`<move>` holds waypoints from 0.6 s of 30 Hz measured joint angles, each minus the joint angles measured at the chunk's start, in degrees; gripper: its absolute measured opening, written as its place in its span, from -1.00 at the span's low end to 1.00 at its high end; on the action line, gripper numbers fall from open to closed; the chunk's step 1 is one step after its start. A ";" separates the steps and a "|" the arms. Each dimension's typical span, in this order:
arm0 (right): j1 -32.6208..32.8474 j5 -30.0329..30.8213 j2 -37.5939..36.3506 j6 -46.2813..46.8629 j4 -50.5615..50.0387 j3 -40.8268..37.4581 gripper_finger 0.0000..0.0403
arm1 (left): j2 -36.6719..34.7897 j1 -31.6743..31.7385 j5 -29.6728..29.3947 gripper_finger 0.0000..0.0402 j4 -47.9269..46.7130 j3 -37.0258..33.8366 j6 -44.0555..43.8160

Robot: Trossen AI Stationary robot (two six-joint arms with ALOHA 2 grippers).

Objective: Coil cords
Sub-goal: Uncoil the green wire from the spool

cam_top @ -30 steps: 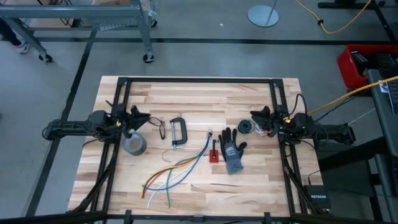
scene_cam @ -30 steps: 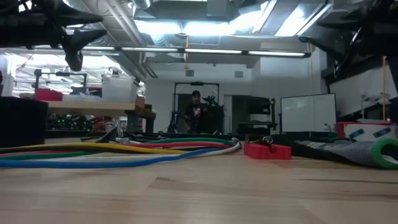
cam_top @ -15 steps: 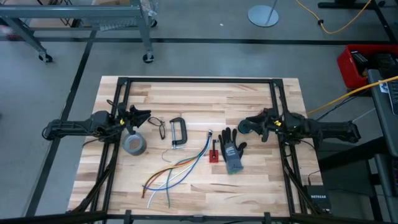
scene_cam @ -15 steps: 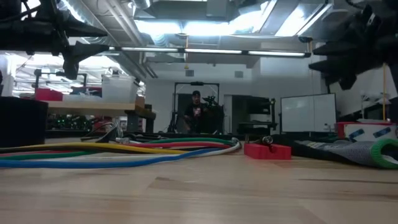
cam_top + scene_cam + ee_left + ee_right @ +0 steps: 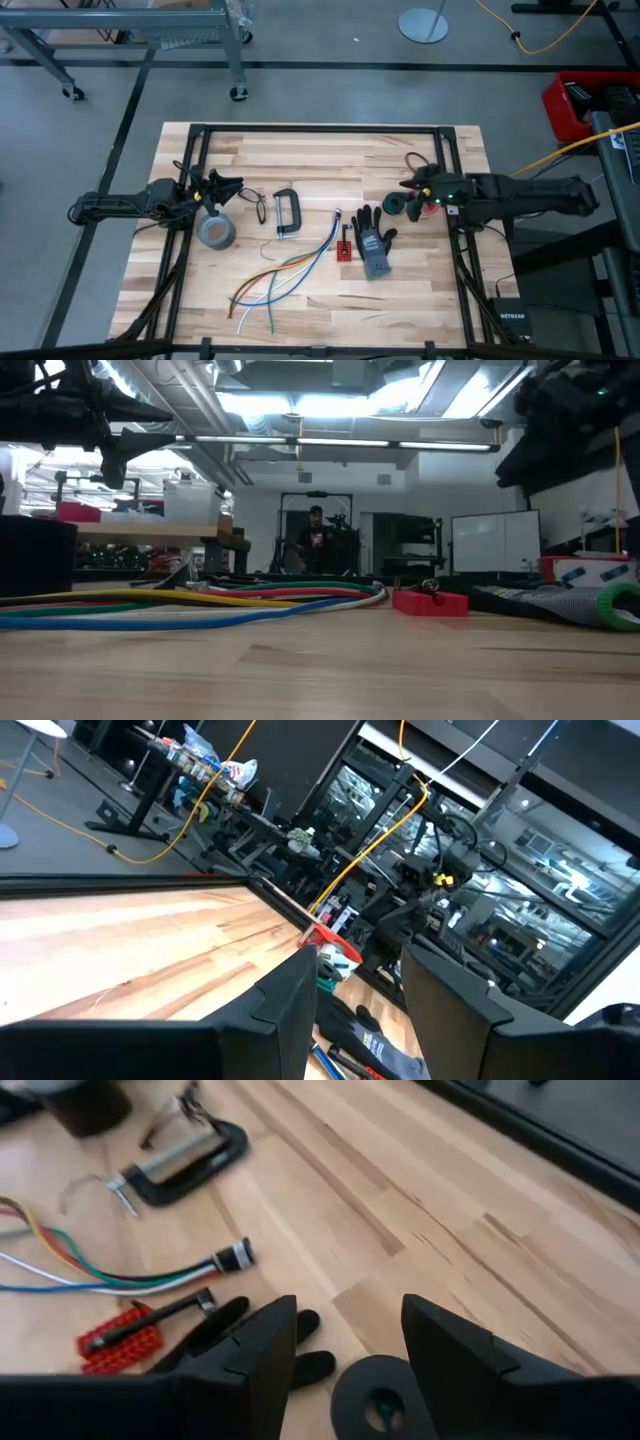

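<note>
The black tape roll (image 5: 394,206) lies flat on the table right of centre, just beyond the fingertips of the dark glove (image 5: 374,241). In the right wrist view the roll (image 5: 385,1398) shows as a small black ring low between my fingers. My right gripper (image 5: 410,190) is open and hovers well above the roll, its fingers slanting down; its gap (image 5: 345,1342) holds nothing. My left gripper (image 5: 228,188) is open and empty at the table's left, above the grey tape roll (image 5: 216,231); its gap shows in the left wrist view (image 5: 360,1005).
A black C-clamp (image 5: 285,212) lies left of centre. Loose coloured wires (image 5: 285,270) fan toward the near edge. A small red piece (image 5: 345,246) lies beside the glove. A black frame (image 5: 320,130) borders the table. A person (image 5: 315,540) stands in the room behind.
My right arm has lowered its gripper a little toward the black tape roll, and its wrist has turned and tipped downward. The roll has stayed where it was.
</note>
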 joint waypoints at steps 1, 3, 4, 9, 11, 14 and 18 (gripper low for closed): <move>0.00 0.04 1.93 -0.02 0.08 0.58 -0.06 | 0.00 0.00 0.00 -0.31 -0.02 0.00 0.01; 0.00 0.89 5.67 -0.04 -0.25 1.70 -0.06 | 0.04 0.02 0.01 -0.31 -0.15 0.00 0.01; 0.00 1.06 7.39 -0.04 -0.91 2.21 -0.06 | 0.04 0.00 0.02 -0.31 -0.18 0.00 0.00; -0.31 1.42 14.93 -0.02 -3.58 3.79 -0.06 | 0.04 0.00 0.02 -0.31 -0.18 0.00 0.01; -1.45 0.95 17.45 0.08 -4.54 4.01 -0.06 | 0.04 0.00 0.02 -0.31 -0.18 0.00 -0.01; -4.13 -0.18 20.34 0.30 -4.55 4.13 -0.06 | 0.04 0.00 0.02 -0.31 -0.14 0.00 0.01; -9.07 -3.69 23.17 0.41 -5.49 4.13 -0.06 | 0.04 0.00 0.04 -0.31 -0.13 0.00 0.01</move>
